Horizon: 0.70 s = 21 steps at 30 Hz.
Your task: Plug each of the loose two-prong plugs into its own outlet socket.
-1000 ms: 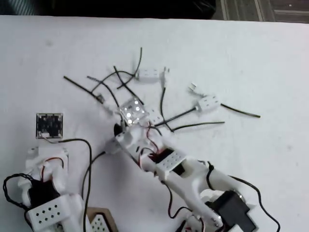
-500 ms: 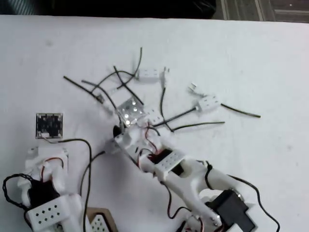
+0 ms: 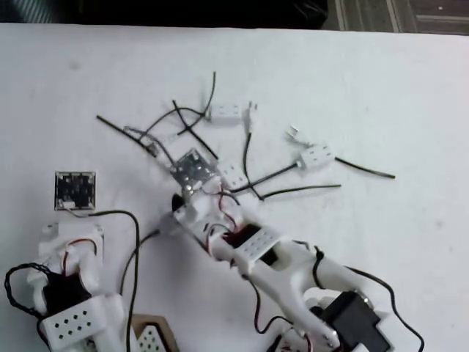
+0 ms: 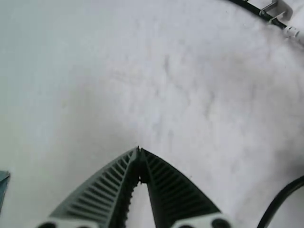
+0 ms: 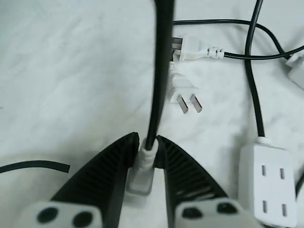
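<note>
My right gripper (image 5: 145, 140) is shut on a white two-prong plug (image 5: 141, 171), whose black cord (image 5: 160, 66) runs straight away from the fingers. Two loose white plugs (image 5: 183, 92) (image 5: 197, 48) lie just beyond it, and a white outlet socket (image 5: 266, 183) lies beside it. In the high view this gripper (image 3: 179, 199) sits mid-table among tangled cords, with outlet sockets (image 3: 233, 176) (image 3: 225, 112) (image 3: 316, 155) around. My left gripper (image 4: 139, 159) is shut on nothing above bare table, and its arm (image 3: 66, 282) stands at the near left. A plug (image 4: 278, 8) lies far off.
The black square at the left is the left arm's own wrist camera. The shiny grey square piece (image 3: 194, 170) at the right gripper is the right arm's own wrist camera. Black cords (image 3: 168, 121) sprawl over the table's middle. The far and right parts of the white table (image 3: 381, 81) are open.
The right gripper has edged a little to the left with its plug. The right wrist camera and the cords near it have shifted left too. The left arm has not moved.
</note>
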Motion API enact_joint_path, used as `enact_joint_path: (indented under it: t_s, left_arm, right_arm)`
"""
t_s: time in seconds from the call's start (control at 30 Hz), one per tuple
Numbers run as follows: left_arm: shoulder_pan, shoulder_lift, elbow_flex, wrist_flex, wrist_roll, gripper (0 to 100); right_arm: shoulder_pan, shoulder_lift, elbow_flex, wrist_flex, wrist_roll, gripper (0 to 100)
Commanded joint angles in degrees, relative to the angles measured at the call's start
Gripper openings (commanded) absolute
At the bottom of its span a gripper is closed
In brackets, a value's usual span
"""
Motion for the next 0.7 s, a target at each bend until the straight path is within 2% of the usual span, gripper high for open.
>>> enact_joint_path:
  t_s: [0.0, 0.17, 0.4, 0.67]
  left_arm:
    - [0.66, -0.31, -1.67, -0.88, 0.35, 3]
    - [0.66, -0.31, -1.67, -0.88, 0.35, 3]
    - [0.66, -0.31, -1.67, -0.88, 0.35, 3]
    - [0.66, -0.31, -1.67, -0.97, 0.35, 3]
  right_arm:
    - [-1.98, 0.48, 0.53, 2.51, 1.05, 1.7]
    - [-1.63, 0.48, -0.53, 4.79, 1.14, 1.8]
    - [-1.01, 0.48, -7.12, 20.0, 0.79, 7.1]
    - [0.4, 0.48, -7.56, 20.79, 0.7, 4.2]
